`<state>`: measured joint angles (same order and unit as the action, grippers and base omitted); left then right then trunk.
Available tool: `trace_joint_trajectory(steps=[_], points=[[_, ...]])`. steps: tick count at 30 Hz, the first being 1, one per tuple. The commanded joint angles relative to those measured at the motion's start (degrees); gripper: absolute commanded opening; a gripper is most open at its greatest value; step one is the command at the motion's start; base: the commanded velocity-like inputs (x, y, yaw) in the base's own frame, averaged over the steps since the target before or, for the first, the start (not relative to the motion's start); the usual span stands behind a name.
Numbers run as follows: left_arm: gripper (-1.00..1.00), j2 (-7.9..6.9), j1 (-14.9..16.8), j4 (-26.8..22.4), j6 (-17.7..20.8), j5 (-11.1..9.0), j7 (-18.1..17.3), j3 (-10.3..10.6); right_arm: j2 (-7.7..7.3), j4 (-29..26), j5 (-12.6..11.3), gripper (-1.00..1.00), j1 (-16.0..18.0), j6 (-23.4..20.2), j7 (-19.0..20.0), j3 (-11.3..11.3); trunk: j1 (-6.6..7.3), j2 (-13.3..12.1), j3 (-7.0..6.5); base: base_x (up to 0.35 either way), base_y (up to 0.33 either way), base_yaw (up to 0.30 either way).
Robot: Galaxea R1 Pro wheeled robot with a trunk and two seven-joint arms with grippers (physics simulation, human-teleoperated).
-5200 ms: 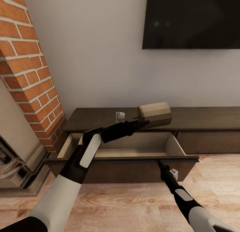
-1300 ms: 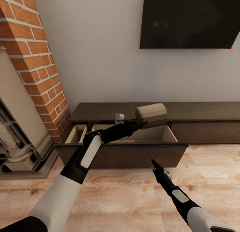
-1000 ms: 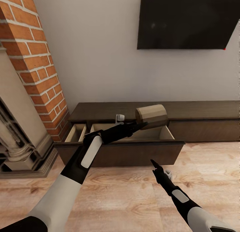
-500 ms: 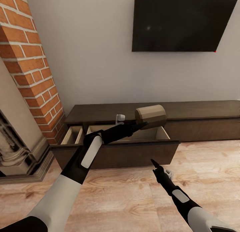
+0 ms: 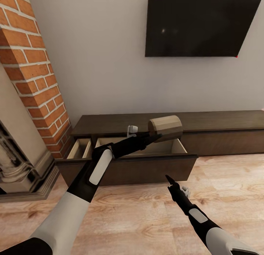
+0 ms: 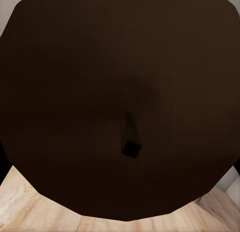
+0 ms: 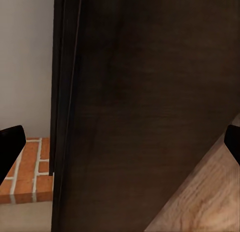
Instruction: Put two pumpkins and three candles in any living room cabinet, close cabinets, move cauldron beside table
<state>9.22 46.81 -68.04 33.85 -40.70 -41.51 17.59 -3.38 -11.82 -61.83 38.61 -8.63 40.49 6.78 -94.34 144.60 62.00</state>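
The robot has backed off and swung slightly; the cabinet (image 5: 205, 132) drawer (image 5: 128, 163) remains open. Its left pincer (image 5: 156, 137) stays clamped on the candle (image 5: 165, 127), poised above the drawer. The right pincer (image 5: 168, 178) hangs spread and empty, so the candle awaits dropping.
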Motion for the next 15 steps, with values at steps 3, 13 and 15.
trace_joint_trajectory(steps=[3, 13, 15], points=[[-1.00, 0.01, 0.0, 0.0, 0.4, -0.4, 0.0, 0.0, 0.08, 0.1, -0.2, 1.00, 0.0, -0.5, 0.0, 0.4, 0.01, 0.0, 0.05, 0.000, 0.000, 0.000], [-1.00, 0.01, 0.0, 0.0, 0.4, -0.4, 0.2, 0.0, 0.13, 0.1, -0.6, 1.00, 0.0, 0.8, -0.2, 0.6, 0.01, 0.0, -0.04, 0.000, 0.000, 0.000], [-1.00, 0.01, 0.0, 0.0, 0.4, -0.4, 0.3, 0.0, 0.13, 0.1, -0.6, 1.00, 0.0, 1.2, -0.2, 0.6, 0.01, 0.0, -0.17, 0.000, 0.000, 0.000]])
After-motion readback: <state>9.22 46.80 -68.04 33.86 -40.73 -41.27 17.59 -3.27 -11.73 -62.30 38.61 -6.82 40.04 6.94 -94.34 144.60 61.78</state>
